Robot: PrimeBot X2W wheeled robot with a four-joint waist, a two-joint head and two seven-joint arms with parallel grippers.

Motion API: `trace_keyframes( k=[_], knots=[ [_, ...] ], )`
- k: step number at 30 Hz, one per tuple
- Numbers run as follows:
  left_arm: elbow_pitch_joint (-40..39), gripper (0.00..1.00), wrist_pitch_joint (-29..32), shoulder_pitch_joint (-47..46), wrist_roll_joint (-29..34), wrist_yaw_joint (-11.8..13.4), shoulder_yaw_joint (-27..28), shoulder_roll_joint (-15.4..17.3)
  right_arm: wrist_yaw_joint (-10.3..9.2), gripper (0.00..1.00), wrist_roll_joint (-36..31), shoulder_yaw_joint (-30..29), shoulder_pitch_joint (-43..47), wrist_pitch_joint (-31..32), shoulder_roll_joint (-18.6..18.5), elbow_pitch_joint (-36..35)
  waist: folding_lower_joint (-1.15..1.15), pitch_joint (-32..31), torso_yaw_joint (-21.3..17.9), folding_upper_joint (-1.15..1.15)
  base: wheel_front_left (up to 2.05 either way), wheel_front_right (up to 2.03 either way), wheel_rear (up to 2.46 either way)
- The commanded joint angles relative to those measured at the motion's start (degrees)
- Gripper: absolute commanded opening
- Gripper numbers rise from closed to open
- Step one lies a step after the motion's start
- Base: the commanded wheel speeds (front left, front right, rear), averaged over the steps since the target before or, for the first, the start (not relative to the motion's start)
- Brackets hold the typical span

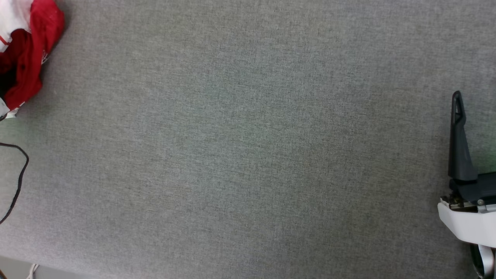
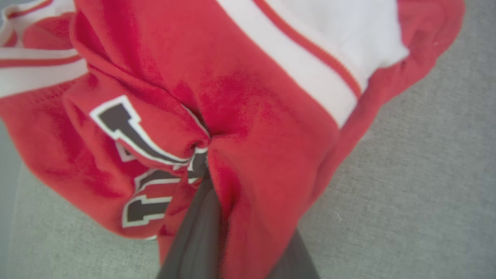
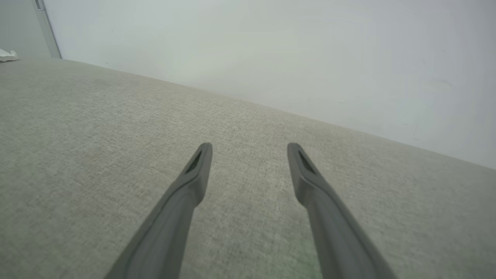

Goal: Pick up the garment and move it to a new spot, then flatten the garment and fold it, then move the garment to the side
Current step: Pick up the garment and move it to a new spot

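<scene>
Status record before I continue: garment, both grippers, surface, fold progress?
garment: red jersey, bunched up, at the head view's upper left
left gripper: closed on the jersey's fabric
right gripper: open, holding nothing
surface: grey cloth surface under the right gripper
fold: not yet started

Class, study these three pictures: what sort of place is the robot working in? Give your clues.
Probably an indoor test room or lab: a broad grey cloth-covered worktop, a bare white wall beyond it, a loose black cable and one crumpled garment.
</scene>
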Motion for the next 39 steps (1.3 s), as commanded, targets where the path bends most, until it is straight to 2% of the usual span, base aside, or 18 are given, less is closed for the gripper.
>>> trace_keyframes(
  k=[1,7,11,12,17,22,29,39],
  knots=[
    [0.5,0.0,-0.5,0.3,-0.5,-0.1,-1.3,-0.3,-0.04,1.0,0.3,0.2,-0.6,-0.1,0.1,0.5,-0.01,-1.0,-0.1,0.0,0.0,0.0,0.0],
    [-2.6,0.0,-4.9,-2.4,0.2,-0.1,-3.5,5.2,-0.04,1.0,1.1,1.2,-0.4,-0.1,1.3,2.0,-0.01,-5.6,-0.4,0.0,0.0,0.0,0.0],
    [-7.3,0.0,-6.3,-4.7,1.3,0.0,-6.4,8.5,-0.04,1.0,1.7,2.1,-0.3,-0.1,2.3,3.1,-0.01,-8.9,-0.7,0.0,0.0,0.0,0.0],
    [-11.8,0.0,-5.9,-7.0,2.7,0.0,-9.1,10.8,-0.04,1.0,2.0,2.9,-0.5,-0.1,3.0,4.1,-0.01,-11.1,-1.3,0.0,0.0,0.0,0.0],
    [-20.2,0.0,-4.3,-12.1,5.2,0.0,-13.7,12.8,-0.04,1.0,3.0,4.0,-0.6,-0.1,4.0,5.7,-0.01,-14.5,-3.2,0.0,0.0,0.0,0.0],
    [-27.2,0.0,-2.6,-17.4,7.2,0.0,-18.4,11.8,-0.04,1.0,4.5,5.0,0.1,-0.1,4.3,7.0,-0.01,-17.6,-6.6,0.0,0.0,0.0,0.0],
    [-34.5,0.0,0.2,-24.4,9.7,0.0,-25.9,8.2,-0.04,1.0,8.0,4.9,0.5,-0.1,4.4,8.1,-0.01,-20.3,-12.8,0.0,0.0,0.0,0.0],
    [-41.5,0.0,-0.7,-28.8,10.4,0.0,-38.3,2.2,-0.04,1.0,10.5,4.9,1.1,-0.1,4.4,10.3,-0.01,-21.8,-19.6,0.0,0.0,0.0,0.0]
  ],
)
